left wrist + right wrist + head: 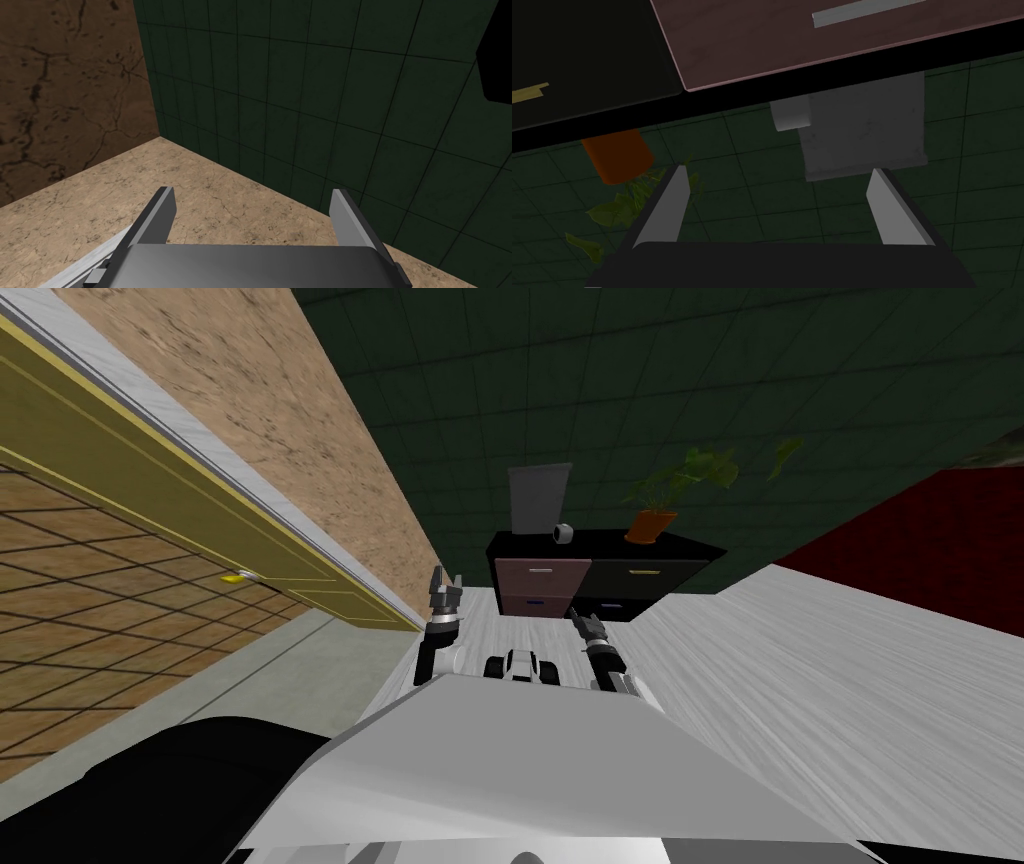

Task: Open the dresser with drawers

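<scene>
Both arms reach forward, left hand [445, 587] raised, right hand [579, 619] lower, each spread wide.

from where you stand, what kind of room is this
Likely a room in a home, maybe a bedroom: a dark dresser with drawers against a green tiled wall, a potted plant on it, and a yellow door to my left.

R gripper [778, 171] jaws apart, facing dresser [762, 40].

one dresser [605, 545], four drawers [540, 574], one plant [672, 488], one grey bin [538, 498], one white cylinder [564, 533].
</scene>
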Tool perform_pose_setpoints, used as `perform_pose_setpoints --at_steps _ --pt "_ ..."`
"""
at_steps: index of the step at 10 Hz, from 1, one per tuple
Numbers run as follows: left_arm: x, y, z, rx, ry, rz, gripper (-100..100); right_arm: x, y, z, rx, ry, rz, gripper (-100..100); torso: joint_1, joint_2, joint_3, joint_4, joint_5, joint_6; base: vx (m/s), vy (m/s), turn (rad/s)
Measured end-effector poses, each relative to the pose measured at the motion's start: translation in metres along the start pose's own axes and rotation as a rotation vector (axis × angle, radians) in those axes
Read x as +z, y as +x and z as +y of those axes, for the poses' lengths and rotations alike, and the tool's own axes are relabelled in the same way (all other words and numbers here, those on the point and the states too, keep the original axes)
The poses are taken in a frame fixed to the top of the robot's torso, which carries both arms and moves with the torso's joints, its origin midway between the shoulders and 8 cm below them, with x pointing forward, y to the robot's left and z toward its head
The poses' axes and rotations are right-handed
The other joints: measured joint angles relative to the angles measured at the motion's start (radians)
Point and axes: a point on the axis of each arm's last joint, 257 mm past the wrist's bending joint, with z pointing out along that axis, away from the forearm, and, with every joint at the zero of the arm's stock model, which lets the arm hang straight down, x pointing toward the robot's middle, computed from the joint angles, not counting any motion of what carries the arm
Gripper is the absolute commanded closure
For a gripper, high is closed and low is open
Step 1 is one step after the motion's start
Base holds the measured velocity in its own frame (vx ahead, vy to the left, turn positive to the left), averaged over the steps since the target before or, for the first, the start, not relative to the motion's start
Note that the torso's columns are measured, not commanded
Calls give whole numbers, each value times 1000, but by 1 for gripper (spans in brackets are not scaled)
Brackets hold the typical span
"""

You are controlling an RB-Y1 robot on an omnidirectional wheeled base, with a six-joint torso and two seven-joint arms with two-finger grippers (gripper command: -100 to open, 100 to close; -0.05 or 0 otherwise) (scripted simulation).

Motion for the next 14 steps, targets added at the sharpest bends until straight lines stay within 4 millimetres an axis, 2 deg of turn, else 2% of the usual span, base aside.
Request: perform_pose_setpoints --at_steps 2,6,9,14 --pt "0 0 0 0 0 0 0 -2 13 -11 -69 44 32 -100 1 -1 0 0 0 0 27 15 38" --pt "0 0 0 0 0 0 0 -6 27 -26 -186 97 67 -100 0 0 0 0 0 0 31 13 99" --pt "0 0 0 0 0 0 0 -12 48 -42 -308 154 113 -100 1 -2 -1 0 0 0 53 23 113" --pt "0 0 0 0 0 0 0 -20 56 -65 -475 225 149 -100 0 1 0 0 0 0 38 7 90"
